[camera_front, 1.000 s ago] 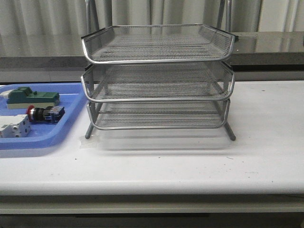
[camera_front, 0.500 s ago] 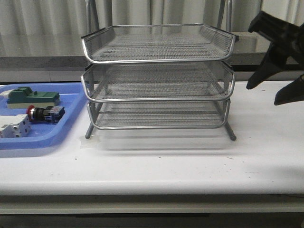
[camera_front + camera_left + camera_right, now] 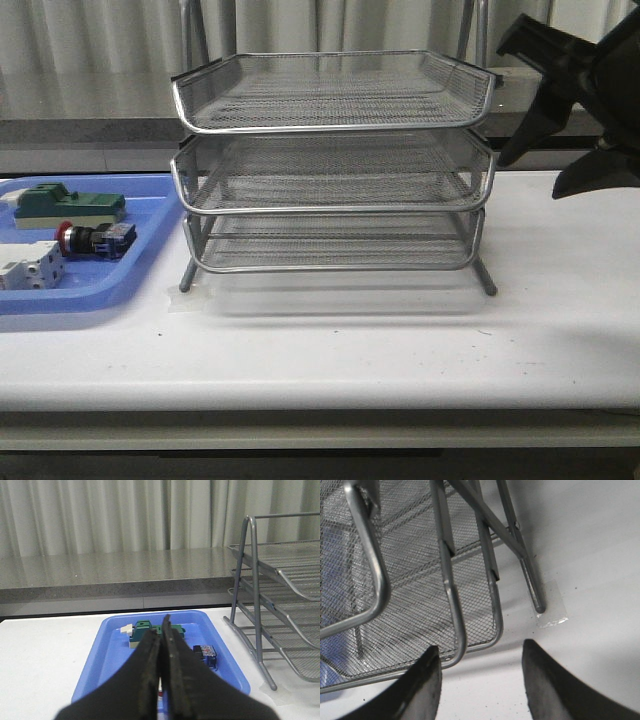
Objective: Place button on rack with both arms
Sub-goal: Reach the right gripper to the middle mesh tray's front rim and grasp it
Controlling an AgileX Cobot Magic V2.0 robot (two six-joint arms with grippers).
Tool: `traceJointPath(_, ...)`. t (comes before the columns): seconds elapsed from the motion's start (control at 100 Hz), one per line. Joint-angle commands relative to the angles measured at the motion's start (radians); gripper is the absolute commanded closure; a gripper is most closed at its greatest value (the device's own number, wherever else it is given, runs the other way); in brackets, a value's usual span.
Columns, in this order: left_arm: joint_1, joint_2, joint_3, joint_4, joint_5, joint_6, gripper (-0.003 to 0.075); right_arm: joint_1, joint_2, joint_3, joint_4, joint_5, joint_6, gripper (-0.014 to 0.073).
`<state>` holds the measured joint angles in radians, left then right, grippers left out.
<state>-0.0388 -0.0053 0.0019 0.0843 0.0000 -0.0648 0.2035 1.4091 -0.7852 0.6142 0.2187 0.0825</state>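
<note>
From the front, the rack (image 3: pixel 333 165) stood mid-counter (image 3: pixel 400 340), all three tiers bare. The button (image 3: pixel 92 239) lay on its side in the blue tray (image 3: pixel 100 290) left of the rack, between a green block (image 3: pixel 68 206) and a white block (image 3: pixel 30 270). The right pincer (image 3: pixel 570 160) hung above the counter just right of the rack, its fingers spread; the left arm was out of frame.

The left wrist alone showed the left pincer (image 3: pixel 161 650), pressed together on nothing, above the tray (image 3: pixel 110 645); the button (image 3: pixel 205 655) lay partly hidden beyond it.

The right wrist showed the right pincer (image 3: pixel 480 685) wide apart above the rack's (image 3: pixel 410 595) lower corner, and tape (image 3: pixel 552 612) under a foot.
</note>
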Motion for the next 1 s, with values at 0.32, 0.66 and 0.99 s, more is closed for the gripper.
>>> traceJointPath(0.32,0.004,-0.031,0.043,-0.002,-0.071,-0.008,0.074,0.004,-0.026,-0.034,0.011,-0.024,-0.016,0.0204)
traceJointPath(0.66,0.004,-0.031,0.043,-0.002,-0.071,-0.008,0.074,-0.003,-0.022,-0.034,0.446,-0.026,-0.44,0.0204)
traceJointPath(0.99,0.004,-0.031,0.043,-0.002,-0.071,-0.008,0.074,-0.003,0.051,-0.034,0.764,0.002,-0.722,0.0204)
